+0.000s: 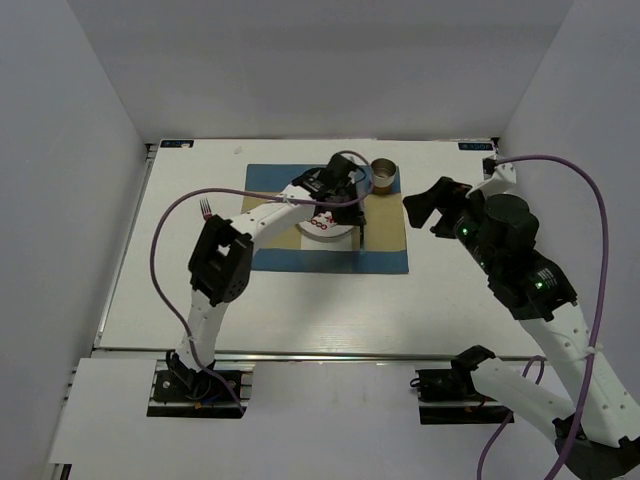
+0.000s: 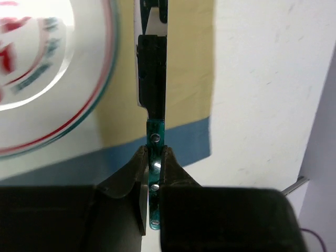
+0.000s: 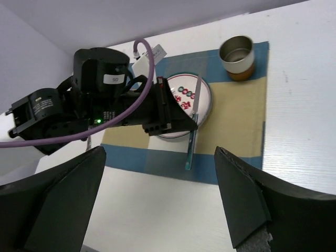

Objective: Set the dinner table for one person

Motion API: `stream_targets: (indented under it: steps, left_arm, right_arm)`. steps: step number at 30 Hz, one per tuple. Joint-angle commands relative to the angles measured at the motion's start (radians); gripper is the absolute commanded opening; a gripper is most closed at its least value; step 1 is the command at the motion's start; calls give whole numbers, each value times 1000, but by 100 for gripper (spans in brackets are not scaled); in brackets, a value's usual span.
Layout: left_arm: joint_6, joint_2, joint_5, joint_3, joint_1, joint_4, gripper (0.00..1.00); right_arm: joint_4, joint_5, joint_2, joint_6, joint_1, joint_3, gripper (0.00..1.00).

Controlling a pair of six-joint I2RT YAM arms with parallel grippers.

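On the white dinner table (image 1: 180, 300) lies a blue-and-tan placemat (image 1: 385, 245). On it are a white plate with red print (image 1: 325, 228) and a metal cup (image 1: 384, 175). My left gripper (image 1: 357, 215) is shut on the green handle of a knife (image 2: 156, 137). It holds the knife just right of the plate (image 2: 42, 79), over the mat's tan part (image 2: 189, 63). In the right wrist view the knife (image 3: 191, 142) points along the plate's (image 3: 205, 97) right edge. My right gripper (image 1: 425, 208) is open and empty, right of the mat.
A fork (image 1: 207, 208) lies on the table left of the placemat. The cup (image 3: 237, 55) stands at the mat's far right corner. The left arm (image 3: 94, 105) reaches across the mat from the left. White walls enclose the table.
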State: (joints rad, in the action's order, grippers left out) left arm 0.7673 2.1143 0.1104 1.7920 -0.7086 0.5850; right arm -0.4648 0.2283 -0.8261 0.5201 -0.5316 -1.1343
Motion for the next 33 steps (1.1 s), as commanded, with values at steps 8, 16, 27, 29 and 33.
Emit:
stream_targets:
  steps: [8, 16, 27, 29, 33]
  left_arm:
    - [93, 180, -29, 210, -104, 13, 0]
    - [128, 257, -15, 283, -104, -11, 0]
    - [147, 365, 35, 377, -104, -42, 0]
    - [150, 369, 35, 377, -104, -50, 0]
    - [147, 369, 26, 380, -104, -42, 0]
  right_arm:
    - [-149, 101, 50, -37, 1, -71, 89]
    - [-153, 91, 58, -38, 1, -70, 89]
    - [-150, 100, 59, -51, -1, -53, 89]
    - [-152, 105, 61, -55, -1, -53, 89]
    - [-147, 103, 65, -57, -1, -47, 89]
